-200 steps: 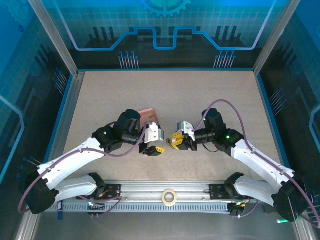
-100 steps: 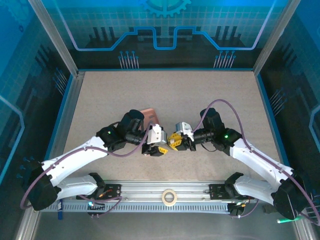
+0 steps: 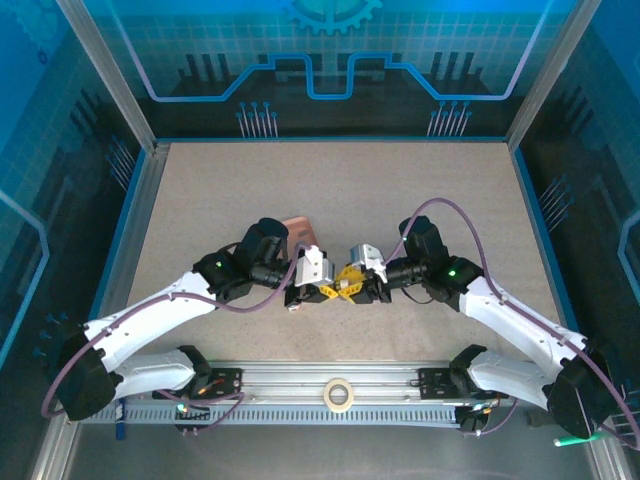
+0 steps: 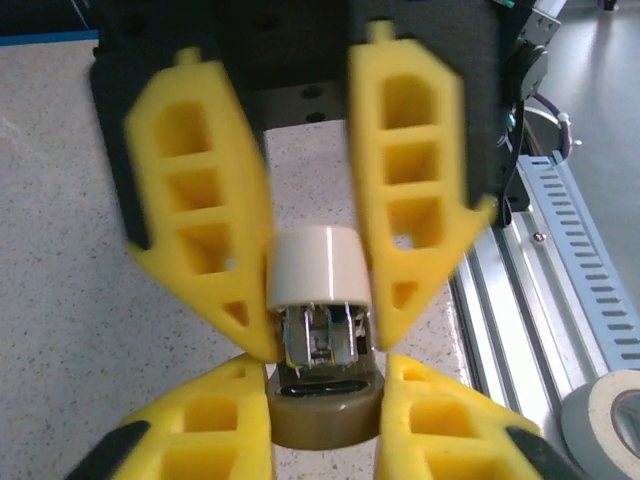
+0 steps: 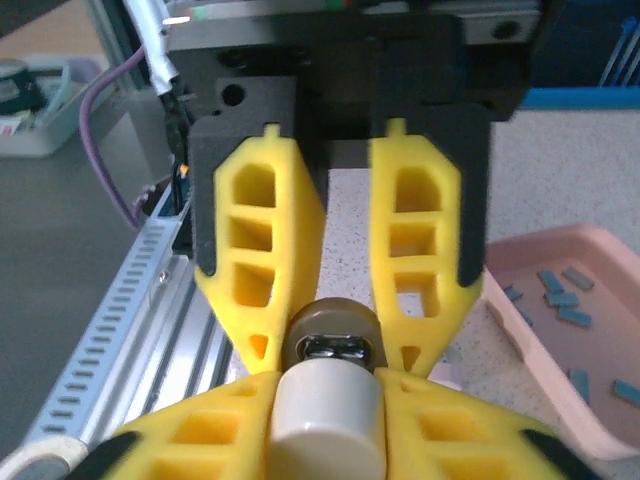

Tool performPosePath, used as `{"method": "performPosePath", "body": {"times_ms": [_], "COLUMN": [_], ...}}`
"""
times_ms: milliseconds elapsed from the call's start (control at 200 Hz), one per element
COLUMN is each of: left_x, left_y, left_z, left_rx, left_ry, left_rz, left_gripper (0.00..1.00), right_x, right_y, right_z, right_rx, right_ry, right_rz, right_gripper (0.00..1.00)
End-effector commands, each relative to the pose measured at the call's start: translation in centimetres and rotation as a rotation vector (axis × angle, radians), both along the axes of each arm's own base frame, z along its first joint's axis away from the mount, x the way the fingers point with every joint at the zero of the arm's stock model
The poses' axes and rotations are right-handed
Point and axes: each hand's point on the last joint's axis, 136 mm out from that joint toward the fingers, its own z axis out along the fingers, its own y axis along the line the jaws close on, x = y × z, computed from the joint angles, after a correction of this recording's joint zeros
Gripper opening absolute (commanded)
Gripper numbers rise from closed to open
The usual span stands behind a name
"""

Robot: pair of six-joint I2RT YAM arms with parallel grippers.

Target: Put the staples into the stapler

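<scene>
Left hand (image 5: 335,352) gripping stapler (image 5: 325,425), staples (image 5: 560,297) in pink tray (image 5: 540,375)

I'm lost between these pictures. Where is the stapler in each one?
Left wrist: the stapler, centre, white top above brown base.
Right wrist: bottom centre, white top lowest.
Top external: tiny, centre, where the left tool meets the right tool.
Shared landmark: the metal rail along the table's near edge.
</scene>
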Motion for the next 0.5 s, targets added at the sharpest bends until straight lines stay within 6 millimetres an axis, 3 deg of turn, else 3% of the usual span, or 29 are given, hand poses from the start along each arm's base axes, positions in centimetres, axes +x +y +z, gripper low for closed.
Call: {"method": "performPosePath", "body": {"times_ms": [0,125,260,495], "left_x": [0.8,2.0,2.7,2.6], "left_y": [0.0,1.0,1.7,1.7], "left_z": [1.3,0.8,0.3,-0.1], "left_rx": [0.016,0.082,0.142,0.170], "left_ry": [-0.075,-0.145,-0.181,-0.202], "left_rz": [0.021,0.078,0.113,0.115], "left_gripper": [0.11,0.00,0.00,0.00], "right_x": [2.8,3.4,4.0,3.8], "right_y": [-0.4,-2.0,-3.3,-1.9], "right_z": [2.4,2.4,1.3,-0.4], "right_rx": [0.046,0.043,0.033,-0.002], "right_ry": [0.042,0.201,0.420,0.577], "right_rz": [-0.235,-0.423,-0.599,-0.652], "right_gripper": [0.55,0.63,0.64,0.67]}}
